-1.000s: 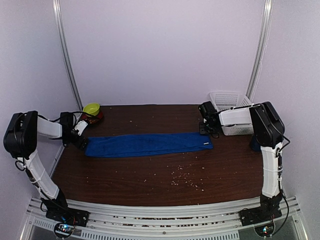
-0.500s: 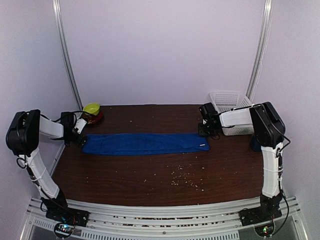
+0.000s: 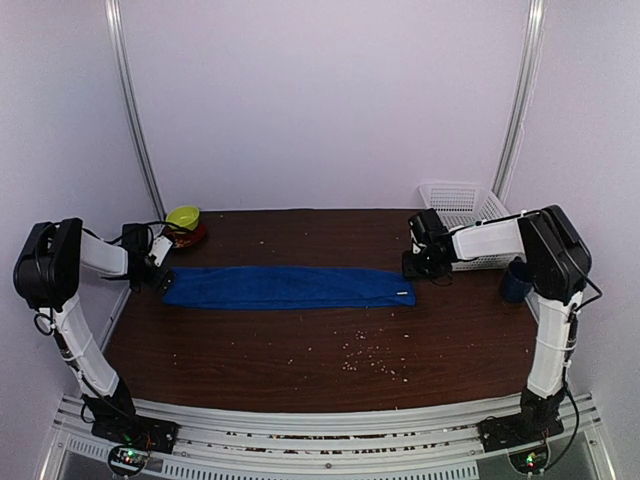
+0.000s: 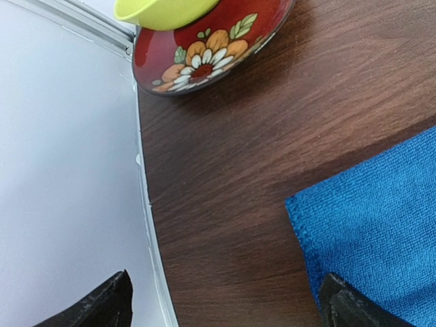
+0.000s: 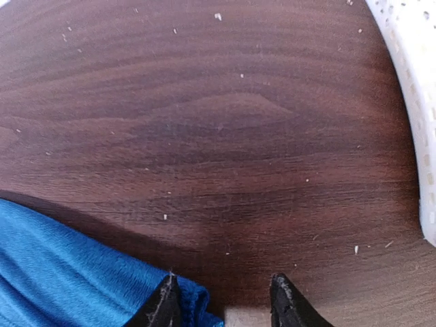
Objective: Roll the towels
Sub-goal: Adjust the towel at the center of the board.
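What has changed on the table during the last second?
The blue towel shifted a little to the left and now lies straighter. The right arm swung outward to the right; the right pincer stands open at the towel's right end. The left pincer, bowls and basket stayed put.

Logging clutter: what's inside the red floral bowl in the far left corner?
A green bowl sits nested in the red bowl. It covers the red bowl's inside, so anything beneath it cannot be seen.
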